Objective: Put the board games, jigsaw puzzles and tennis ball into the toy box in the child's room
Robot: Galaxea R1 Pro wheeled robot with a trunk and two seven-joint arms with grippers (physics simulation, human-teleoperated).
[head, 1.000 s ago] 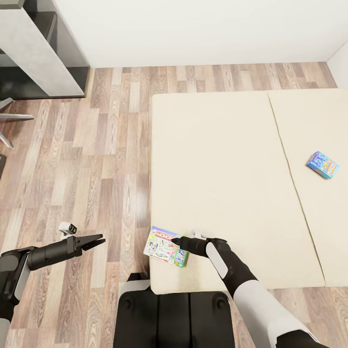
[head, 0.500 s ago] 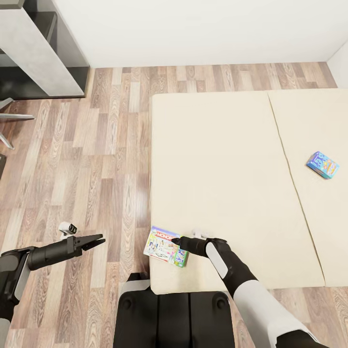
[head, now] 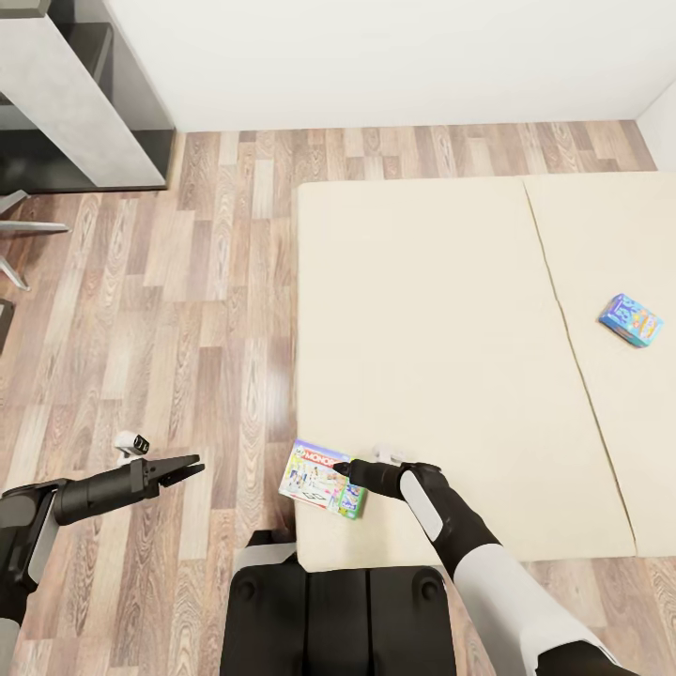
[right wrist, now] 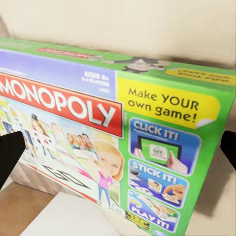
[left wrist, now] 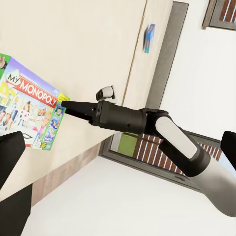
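The large green-edged board game [head: 322,479] is held tilted in my right gripper, just over the bed's near left corner. My right gripper [head: 341,467] is at the box's right edge, low over the mattress. In the right wrist view the Monopoly cover [right wrist: 98,132] lies close ahead between the widely spread fingers [right wrist: 10,152]. The left wrist view shows the same box [left wrist: 32,115] and the right gripper [left wrist: 66,104] pointing at it. A small blue board game [head: 631,320] lies far right on the bed. My left gripper [head: 192,465] hangs open over the floor, left of the bed.
A tall shelf unit, with a grey upright panel and dark shelves, stands at the far left by the white wall. Chair legs [head: 19,235] poke in at the left edge. Wood-plank floor [head: 188,310] lies between shelf unit and bed. My base [head: 338,610] touches the bed's near edge.
The whole picture has shifted a few pixels, so the camera moved slightly. Neither arm has changed its pose; the Monopoly box has moved along with me, and the blue box has stayed in place.
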